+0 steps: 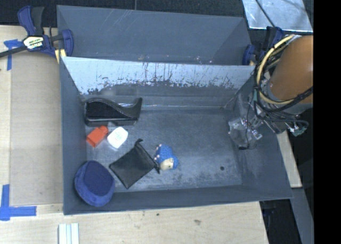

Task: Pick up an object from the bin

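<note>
My gripper (pixel 242 136) hangs at the right side of the bin, near the right wall, over bare floor with nothing between its fingers. The nearest loose thing is a small blue and yellow toy figure (pixel 165 158) well to its left, at the bin's lower middle. Beside that figure lies a flat black square pouch (pixel 132 165), tilted.
On the left lie a black tape dispenser (pixel 111 110) by the back wall, an orange block (pixel 96 136), a white rounded piece (pixel 118 137) and a round blue cap (pixel 94 183) in the front left corner. Bare floor spans the middle and right.
</note>
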Available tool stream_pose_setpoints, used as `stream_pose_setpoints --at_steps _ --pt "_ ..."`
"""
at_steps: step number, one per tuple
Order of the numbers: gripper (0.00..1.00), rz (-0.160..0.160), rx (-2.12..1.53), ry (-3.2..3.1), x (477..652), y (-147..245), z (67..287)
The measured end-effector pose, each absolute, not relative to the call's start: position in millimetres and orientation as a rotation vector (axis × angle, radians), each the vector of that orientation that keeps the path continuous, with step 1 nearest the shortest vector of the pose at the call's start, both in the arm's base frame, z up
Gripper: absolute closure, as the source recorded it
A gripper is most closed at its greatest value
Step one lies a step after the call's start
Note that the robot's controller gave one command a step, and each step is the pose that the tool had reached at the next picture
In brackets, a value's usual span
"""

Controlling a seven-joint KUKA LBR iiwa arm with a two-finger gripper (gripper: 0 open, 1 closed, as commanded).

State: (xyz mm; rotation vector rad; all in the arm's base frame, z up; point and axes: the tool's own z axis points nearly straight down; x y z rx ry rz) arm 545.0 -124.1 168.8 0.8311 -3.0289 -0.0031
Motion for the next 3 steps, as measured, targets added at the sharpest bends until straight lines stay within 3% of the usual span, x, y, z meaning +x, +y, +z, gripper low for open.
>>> stream_pose_setpoints --at_steps 1,2,3 --pt "1.00 -0.005 1.049 -2.961 506.6 -74 166" --pt "0.00 0.000 1.046 -2.964 507.5 -76 166" --pt "0.00 -0.007 1.008 -2.979 533.7 49 121"
